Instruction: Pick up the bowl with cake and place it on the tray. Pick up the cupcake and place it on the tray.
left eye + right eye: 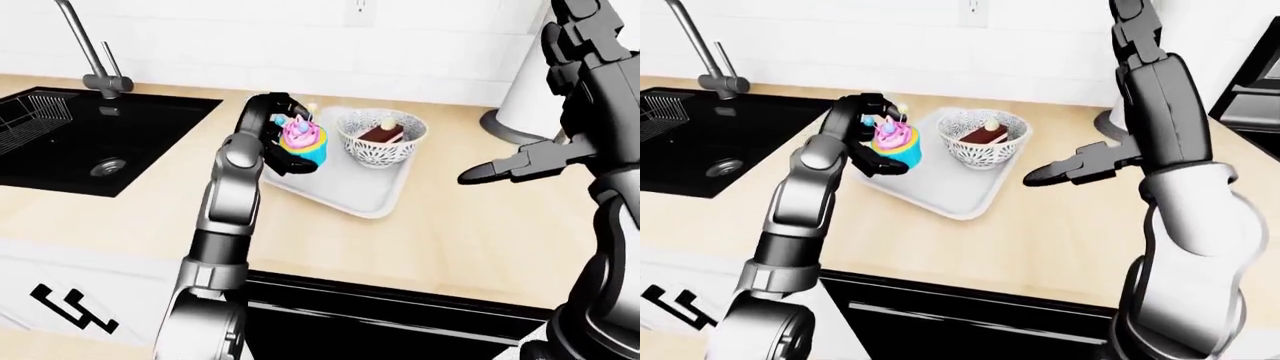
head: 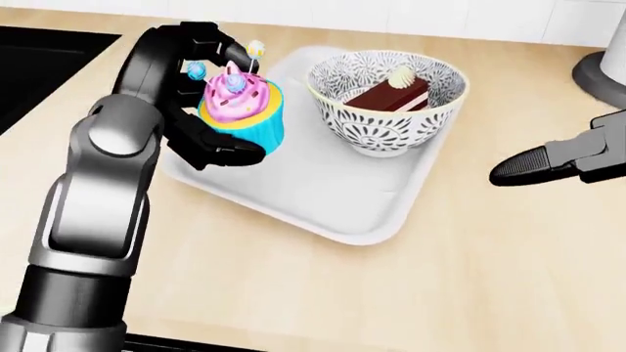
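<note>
1. Gripping the cupcake (image 2: pixel 243 110), the left hand (image 2: pixel 200 103) has its black fingers (image 2: pixel 230 152) clenched round the blue wrapper, one under the base and others over the top beside the lollipop decorations.
2. The cupcake has pink frosting with sprinkles and sits at the left edge of the white tray (image 2: pixel 293 183) in the head view; whether its base touches the tray surface I cannot tell.
3. The patterned bowl (image 2: pixel 387 110) stands on the tray at its upper right part, upright, with a slice of chocolate cake (image 2: pixel 387 89) topped by a dab of cream inside it.
4. The right hand (image 2: pixel 558 163) is released, its fingers stretched out and holding nothing, to the right of the tray over the bare wooden counter (image 2: pixel 489 279), apart from the bowl.
5. In the left-eye view a black sink (image 1: pixel 90 142) with a metal faucet (image 1: pixel 95 56) lies to the left of the tray, and a white cylinder on a grey round base (image 1: pixel 515 124) stands at the right near the wall.
</note>
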Controlling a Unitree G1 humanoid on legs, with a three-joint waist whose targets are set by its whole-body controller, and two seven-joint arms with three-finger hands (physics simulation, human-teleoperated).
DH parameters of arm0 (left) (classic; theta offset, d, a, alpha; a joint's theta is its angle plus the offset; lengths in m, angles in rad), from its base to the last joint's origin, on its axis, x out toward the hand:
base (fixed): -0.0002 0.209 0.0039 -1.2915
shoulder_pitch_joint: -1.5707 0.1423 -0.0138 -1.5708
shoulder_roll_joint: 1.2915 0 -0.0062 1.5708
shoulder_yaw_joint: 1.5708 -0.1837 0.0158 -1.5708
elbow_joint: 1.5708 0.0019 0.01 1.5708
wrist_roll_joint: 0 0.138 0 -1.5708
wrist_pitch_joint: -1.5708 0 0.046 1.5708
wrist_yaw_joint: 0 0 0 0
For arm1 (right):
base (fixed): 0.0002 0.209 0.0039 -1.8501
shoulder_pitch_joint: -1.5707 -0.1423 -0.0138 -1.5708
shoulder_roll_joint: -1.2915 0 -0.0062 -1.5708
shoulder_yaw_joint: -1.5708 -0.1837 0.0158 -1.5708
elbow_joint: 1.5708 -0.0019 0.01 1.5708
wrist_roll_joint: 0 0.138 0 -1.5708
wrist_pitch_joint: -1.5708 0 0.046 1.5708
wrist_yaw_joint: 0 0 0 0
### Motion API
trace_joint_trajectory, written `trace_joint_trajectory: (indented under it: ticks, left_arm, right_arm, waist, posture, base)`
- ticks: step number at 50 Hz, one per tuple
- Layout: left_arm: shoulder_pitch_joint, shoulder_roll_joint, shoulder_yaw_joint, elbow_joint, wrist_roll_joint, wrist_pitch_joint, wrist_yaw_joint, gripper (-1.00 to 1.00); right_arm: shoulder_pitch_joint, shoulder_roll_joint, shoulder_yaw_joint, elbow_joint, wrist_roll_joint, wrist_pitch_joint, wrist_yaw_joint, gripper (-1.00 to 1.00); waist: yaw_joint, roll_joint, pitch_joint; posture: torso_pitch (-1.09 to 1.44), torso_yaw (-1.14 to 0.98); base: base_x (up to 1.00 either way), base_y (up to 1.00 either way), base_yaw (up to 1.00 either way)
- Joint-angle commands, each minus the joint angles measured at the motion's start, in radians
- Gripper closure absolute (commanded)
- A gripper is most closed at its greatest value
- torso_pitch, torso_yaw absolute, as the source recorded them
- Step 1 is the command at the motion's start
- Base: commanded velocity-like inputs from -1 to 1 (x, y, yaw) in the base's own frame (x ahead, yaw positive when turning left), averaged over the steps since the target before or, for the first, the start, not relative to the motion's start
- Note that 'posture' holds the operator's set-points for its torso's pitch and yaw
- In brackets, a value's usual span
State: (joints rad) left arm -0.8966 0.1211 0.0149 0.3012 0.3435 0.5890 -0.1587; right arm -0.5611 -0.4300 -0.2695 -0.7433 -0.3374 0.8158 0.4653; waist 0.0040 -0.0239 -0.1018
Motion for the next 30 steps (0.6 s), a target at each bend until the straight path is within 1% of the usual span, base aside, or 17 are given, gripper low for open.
trace_joint_trajectory:
  ticks: [1, 9, 15, 22, 26, 27, 28, 29, 30]
  left_arm:
    - [-0.05, 0.004, 0.008, -0.024, 0.002, -0.061, 0.022, 1.0]
    - [-0.07, -0.003, 0.007, 0.08, 0.001, -0.122, 0.048, 1.0]
    - [-0.115, -0.009, 0.005, 0.172, -0.003, -0.157, 0.07, 1.0]
    - [-0.12, -0.018, -0.004, 0.213, 0.007, -0.18, 0.076, 1.0]
    - [-0.115, -0.021, -0.008, 0.216, 0.017, -0.183, 0.064, 1.0]
    - [-0.112, -0.022, -0.009, 0.209, 0.019, -0.178, 0.059, 0.86]
    - [-0.11, -0.022, -0.01, 0.204, 0.022, -0.177, 0.056, 0.78]
    - [-0.108, -0.023, -0.011, 0.198, 0.025, -0.173, 0.052, 0.37]
    - [-0.107, -0.024, -0.011, 0.199, 0.027, -0.173, 0.051, 0.22]
  right_arm:
    - [-0.019, -0.011, -0.011, -0.019, -0.001, -0.024, -0.015, -1.0]
    - [0.001, -0.005, -0.014, -0.031, 0.004, -0.029, -0.019, -1.0]
    - [0.01, -0.001, -0.015, -0.028, 0.008, -0.038, -0.026, -1.0]
    - [0.02, -0.001, -0.022, -0.023, 0.016, -0.05, -0.03, -1.0]
    - [0.026, 0.0, -0.024, -0.023, 0.019, -0.053, -0.03, -1.0]
    - [0.025, -0.001, -0.024, -0.024, 0.019, -0.051, -0.03, -1.0]
    - [0.024, -0.002, -0.025, -0.025, 0.02, -0.049, -0.03, -1.0]
    - [0.019, -0.005, -0.025, -0.024, 0.02, -0.046, -0.029, -1.0]
    - [0.014, -0.007, -0.025, -0.023, 0.02, -0.042, -0.028, -1.0]
  waist:
    - [0.0, -0.003, -0.024]
    - [0.0, -0.004, -0.028]
    - [0.0, -0.005, -0.031]
    - [-0.001, -0.005, -0.034]
    - [-0.001, -0.006, -0.037]
    - [-0.002, -0.005, -0.037]
    - [-0.002, -0.005, -0.037]
    - [-0.002, -0.005, -0.038]
    - [-0.003, -0.005, -0.037]
  posture:
    - [-0.19, 0.0]
    - [-0.19, 0.0]
    - [-0.19, 0.0]
    - [-0.19, 0.0]
    - [-0.19, 0.0]
    - [-0.19, 0.0]
    - [-0.19, 0.0]
    - [-0.19, 0.0]
    - [-0.19, 0.0]
  base:
    - [0.0, 0.0, 0.0]
    - [0.0, 0.0, 0.0]
    - [0.0, 0.0, 0.0]
    - [0.0, 0.0, 0.0]
    - [0.0, 0.0, 0.0]
    - [0.0, 0.0, 0.0]
    - [0.0, 0.0, 0.0]
    - [0.0, 0.0, 0.0]
    - [0.0, 0.0, 0.0]
